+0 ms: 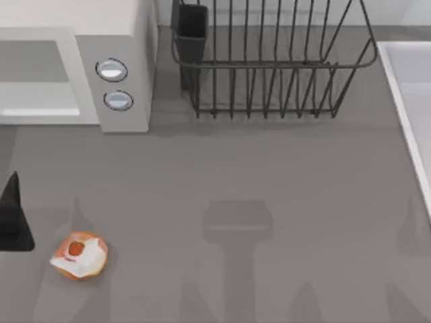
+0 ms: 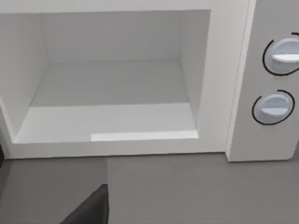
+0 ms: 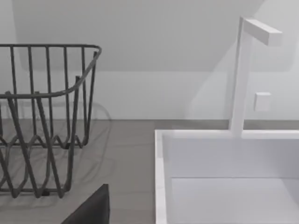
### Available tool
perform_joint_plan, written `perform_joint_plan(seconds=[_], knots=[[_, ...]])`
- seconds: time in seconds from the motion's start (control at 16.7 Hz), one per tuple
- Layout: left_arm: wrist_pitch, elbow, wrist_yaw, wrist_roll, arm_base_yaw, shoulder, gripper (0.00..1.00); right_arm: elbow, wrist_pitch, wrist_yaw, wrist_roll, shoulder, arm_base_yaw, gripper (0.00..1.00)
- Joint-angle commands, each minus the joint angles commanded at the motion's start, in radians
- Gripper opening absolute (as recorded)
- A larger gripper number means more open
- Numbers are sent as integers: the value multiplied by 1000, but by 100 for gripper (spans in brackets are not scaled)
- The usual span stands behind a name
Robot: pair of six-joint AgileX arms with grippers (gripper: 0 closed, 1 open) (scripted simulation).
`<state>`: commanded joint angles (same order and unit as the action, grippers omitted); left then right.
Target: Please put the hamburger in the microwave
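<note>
Orange-tan burger [image 1: 79,255] sits lower left, ungrasped; microwave [image 1: 114,81] upper left stands open. I must reach down; my grippers' spread I cannot tell.

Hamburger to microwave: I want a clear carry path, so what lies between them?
Nothing: in the top view, only bare grey table separates the hamburger from the microwave, whose cavity stands open.
</note>
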<state>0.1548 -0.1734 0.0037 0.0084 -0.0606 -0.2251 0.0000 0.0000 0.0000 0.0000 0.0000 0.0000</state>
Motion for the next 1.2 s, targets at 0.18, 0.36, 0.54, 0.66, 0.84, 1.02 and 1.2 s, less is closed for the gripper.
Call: perform_joint_plan(seconds=[0.18,0.36,0.54,0.66,0.84,1.02,1.2], knots=[[146,-153,-1,9,-52,-253,100,0,0,0,0,0,0,100],[312,-316,-1,20,-109,-560,100,0,0,0,0,0,0,100],[477,-475,0,31,-167,-850,100,0,0,0,0,0,0,100],[575,-574,1,37,-203,-1010,100,0,0,0,0,0,0,100],[695,-702,3,44,-248,-1212,100,0,0,0,0,0,0,100],[772,-792,4,49,-277,-1347,100,0,0,0,0,0,0,100],[799,-826,4,50,-288,-1392,100,0,0,0,0,0,0,100]])
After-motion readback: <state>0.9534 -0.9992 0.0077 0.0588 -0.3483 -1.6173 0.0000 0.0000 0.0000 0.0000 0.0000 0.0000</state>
